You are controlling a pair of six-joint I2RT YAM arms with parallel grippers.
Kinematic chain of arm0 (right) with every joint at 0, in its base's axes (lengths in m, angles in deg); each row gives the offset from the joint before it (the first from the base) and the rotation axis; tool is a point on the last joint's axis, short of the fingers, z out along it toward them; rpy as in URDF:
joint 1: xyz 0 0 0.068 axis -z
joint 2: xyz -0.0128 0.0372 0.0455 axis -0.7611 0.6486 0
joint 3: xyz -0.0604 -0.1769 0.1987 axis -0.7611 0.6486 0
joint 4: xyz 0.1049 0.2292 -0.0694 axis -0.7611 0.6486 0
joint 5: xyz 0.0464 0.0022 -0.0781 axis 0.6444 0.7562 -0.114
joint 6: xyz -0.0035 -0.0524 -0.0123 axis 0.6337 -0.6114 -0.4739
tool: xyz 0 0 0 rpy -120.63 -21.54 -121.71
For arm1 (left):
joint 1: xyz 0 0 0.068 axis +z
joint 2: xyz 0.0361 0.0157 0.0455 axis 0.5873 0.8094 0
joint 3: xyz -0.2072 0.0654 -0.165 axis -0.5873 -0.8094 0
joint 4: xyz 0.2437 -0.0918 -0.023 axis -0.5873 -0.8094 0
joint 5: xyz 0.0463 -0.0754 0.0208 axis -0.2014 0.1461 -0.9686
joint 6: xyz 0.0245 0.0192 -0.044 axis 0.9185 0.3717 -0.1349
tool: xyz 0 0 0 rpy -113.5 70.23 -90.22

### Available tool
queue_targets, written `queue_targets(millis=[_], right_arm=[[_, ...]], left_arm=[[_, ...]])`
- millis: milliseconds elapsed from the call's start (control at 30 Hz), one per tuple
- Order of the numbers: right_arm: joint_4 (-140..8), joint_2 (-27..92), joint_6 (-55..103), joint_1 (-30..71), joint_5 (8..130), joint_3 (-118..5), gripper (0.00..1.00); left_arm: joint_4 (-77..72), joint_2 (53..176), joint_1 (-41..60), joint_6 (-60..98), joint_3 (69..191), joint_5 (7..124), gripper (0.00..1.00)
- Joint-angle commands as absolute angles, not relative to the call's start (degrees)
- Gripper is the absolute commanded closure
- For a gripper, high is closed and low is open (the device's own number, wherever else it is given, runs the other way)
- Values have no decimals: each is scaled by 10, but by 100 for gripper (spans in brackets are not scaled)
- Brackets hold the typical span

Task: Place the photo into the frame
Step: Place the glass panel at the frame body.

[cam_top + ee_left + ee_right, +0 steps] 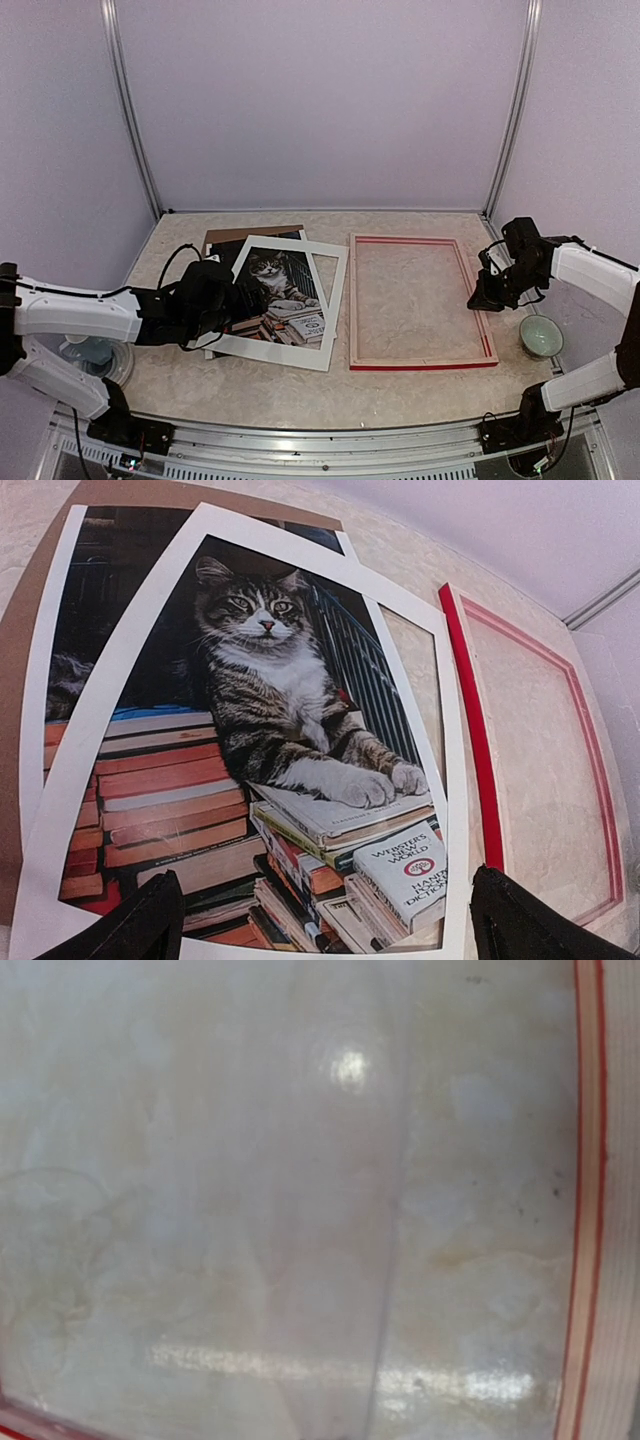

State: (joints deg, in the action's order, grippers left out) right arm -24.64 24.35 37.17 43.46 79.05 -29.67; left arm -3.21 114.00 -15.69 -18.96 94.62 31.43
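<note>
- The frame (pixel 420 365) (pixel 470 720) (pixel 590 1200) lies flat on the marbled surface (pixel 270 395), with no print inside it. The stone pattern shows through its opening, and the right wrist view shows glare across that opening.
- The photo (pixel 275 285) (pixel 270 680), a tabby cat among books, lies face up to the left of the frame and outside it.
- A white mat (pixel 280 352) (pixel 452 780) lies skewed on top of the photo. Its right edge is just beside the frame's left bar.
- A brown backing board (pixel 225 238) (pixel 120 492) lies under both and shows on the side away from the frame.
- The left end effector (pixel 232 300) (pixel 322 920) hovers over the photo's near edge, left of the frame. Its jaws are spread wide and hold nothing.
- The right end effector (pixel 485 298) sits at the frame's right bar with its jaws drawn together. Its fingers show in no view, so I cannot tell whether they pinch the bar.
- A pale green bowl (pixel 523 333) stands just right of the frame's near right corner.
</note>
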Motion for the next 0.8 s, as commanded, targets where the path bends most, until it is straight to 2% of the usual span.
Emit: queue_targets(millis=[0, 767], right_arm=[[-238, 240, 368, 430, 769, -299, 93], [-225, 278, 371, 428, 725, -305, 91]], left_arm=[[-8, 1127, -164, -169, 939, 315, 1], [28, 1127, -176, -170, 918, 326, 1]])
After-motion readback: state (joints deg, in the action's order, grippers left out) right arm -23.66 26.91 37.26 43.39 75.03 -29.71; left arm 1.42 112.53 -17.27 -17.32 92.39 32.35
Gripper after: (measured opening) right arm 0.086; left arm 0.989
